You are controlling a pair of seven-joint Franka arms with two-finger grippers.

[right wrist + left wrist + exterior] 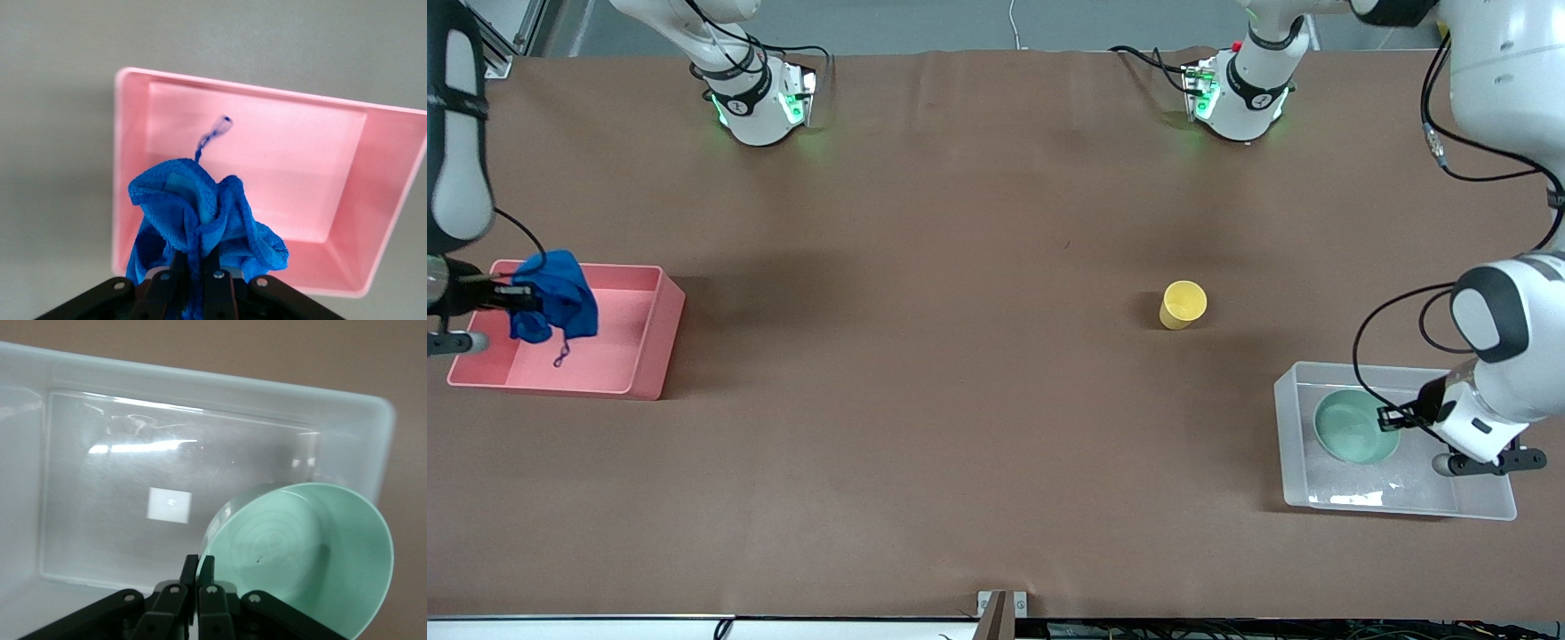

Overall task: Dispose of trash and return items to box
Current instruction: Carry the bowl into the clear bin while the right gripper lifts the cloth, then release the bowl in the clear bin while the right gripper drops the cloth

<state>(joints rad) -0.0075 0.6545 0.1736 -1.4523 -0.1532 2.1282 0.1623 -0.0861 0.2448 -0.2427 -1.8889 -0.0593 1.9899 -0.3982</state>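
The blue cloth trash [559, 302] [200, 220] hangs over the pink bin [645, 342] [347, 200], with my right gripper [523, 298] [198, 270] shut on it. The mint-green bowl [1352, 427] [313, 553] hangs tilted inside the clear box [1294, 444] [100, 487], and my left gripper [1392, 416] [199, 568] is shut on its rim. A white label [169, 505] shows on the box's bottom. The yellow cup [1183, 305] stands upright on the table, nearer the left arm's end, farther from the front camera than the box.
The pink bin sits at the right arm's end of the brown table, the clear box at the left arm's end. Both arm bases [760, 98] [1240, 93] stand along the table's edge farthest from the front camera.
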